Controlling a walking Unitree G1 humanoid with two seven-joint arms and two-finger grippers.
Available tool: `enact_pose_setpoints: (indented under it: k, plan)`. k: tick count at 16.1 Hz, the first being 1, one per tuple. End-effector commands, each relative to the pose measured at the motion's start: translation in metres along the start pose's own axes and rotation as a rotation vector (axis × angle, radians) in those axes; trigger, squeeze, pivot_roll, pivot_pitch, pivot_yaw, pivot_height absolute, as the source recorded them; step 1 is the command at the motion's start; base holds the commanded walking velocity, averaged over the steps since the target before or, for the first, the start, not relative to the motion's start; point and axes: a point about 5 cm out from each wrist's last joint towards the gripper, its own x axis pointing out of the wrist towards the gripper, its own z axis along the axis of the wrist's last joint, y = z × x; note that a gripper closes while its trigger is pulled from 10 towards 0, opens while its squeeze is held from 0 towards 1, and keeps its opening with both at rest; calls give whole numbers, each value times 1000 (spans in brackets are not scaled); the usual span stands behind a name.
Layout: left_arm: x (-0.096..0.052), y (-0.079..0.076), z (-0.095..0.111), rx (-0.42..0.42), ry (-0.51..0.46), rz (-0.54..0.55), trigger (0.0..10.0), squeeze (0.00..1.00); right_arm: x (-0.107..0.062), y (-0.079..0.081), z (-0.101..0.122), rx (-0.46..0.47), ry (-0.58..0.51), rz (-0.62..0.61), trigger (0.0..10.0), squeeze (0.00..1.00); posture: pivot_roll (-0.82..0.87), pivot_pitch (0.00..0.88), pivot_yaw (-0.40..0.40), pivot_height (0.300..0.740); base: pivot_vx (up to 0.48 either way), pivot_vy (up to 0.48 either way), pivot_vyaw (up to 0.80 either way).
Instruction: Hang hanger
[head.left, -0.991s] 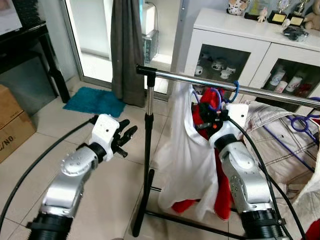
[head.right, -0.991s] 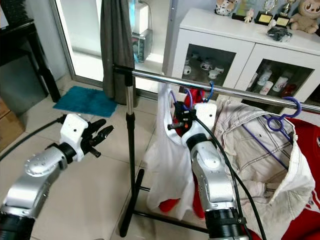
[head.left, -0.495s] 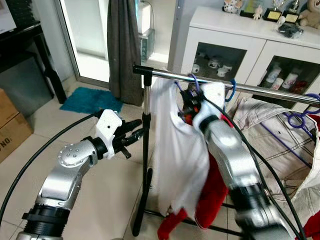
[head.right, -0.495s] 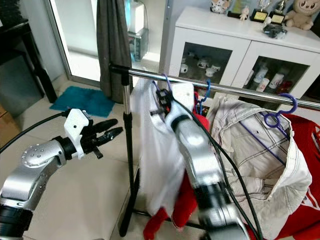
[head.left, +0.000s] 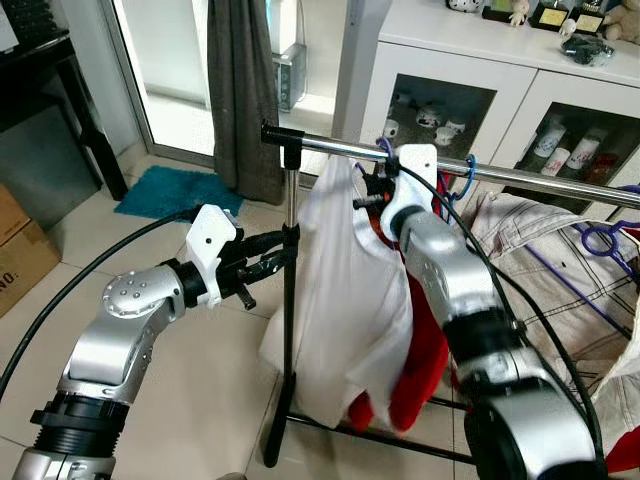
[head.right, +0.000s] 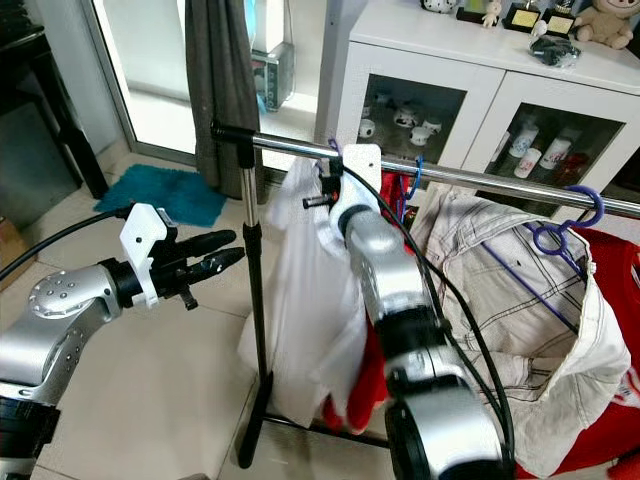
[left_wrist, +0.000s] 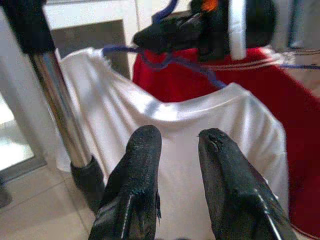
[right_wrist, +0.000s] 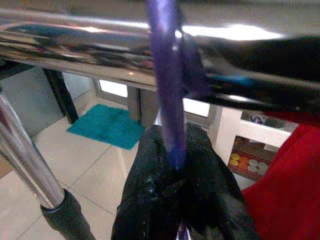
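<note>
Two black fingers of the right gripper (right_wrist: 175, 200) are pinched tight on the neck of the purple plastic hanger (right_wrist: 167, 100), whose hook rises straight up against the shiny horizontal metal garment rail (head.left: 470, 168), near its left end. Its shoulders run roughly across the rail and carry the white T-shirt (head.left: 350, 290), which hangs down beside the upright black-and-chrome stand pole (head.left: 290, 300). A red garment (head.left: 425, 350) hangs just behind. The left gripper (left_wrist: 177, 150), fingers slightly parted and holding nothing, points at the shirt beside the pole. White glass-door cabinet (head.left: 440, 60) shelves hold cups and bottles.

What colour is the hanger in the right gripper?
Purple hanger, clearest in the right wrist view.
</note>
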Motion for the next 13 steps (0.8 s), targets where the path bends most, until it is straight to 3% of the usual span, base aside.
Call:
enact_pose_setpoints:
  k: [1,3,4,6,9,11,13]
  plan:
    - [3,-1,10,26,-17,-31,10000,0,2,-2,0,-5,25,1,10000,0,18,0,-53,740,0,0,0]
    - [4,-3,11,19,-18,-48,10000,0,0,4,-6,-9,48,47,10000,0,18,0,-54,740,0,0,0]
    - [3,-5,10,6,-16,-55,10000,0,-5,11,-11,21,30,126,10000,1000,16,0,-53,740,0,0,0]
    - [3,-5,10,3,-13,-52,10000,0,-9,13,-13,33,23,163,10000,1000,15,0,-52,740,0,0,0]
    - [2,-1,5,-31,12,18,10000,0,-30,8,-6,89,-43,227,10000,1000,10,0,-48,740,0,0,0]
    - [-2,6,1,-43,41,100,10000,0,-46,3,-5,83,-58,281,10000,1000,7,0,-43,740,0,0,0]
    - [-7,11,1,-48,-1,192,10000,0,-63,-1,-4,123,-52,344,10000,1000,3,0,-41,740,0,0,0]
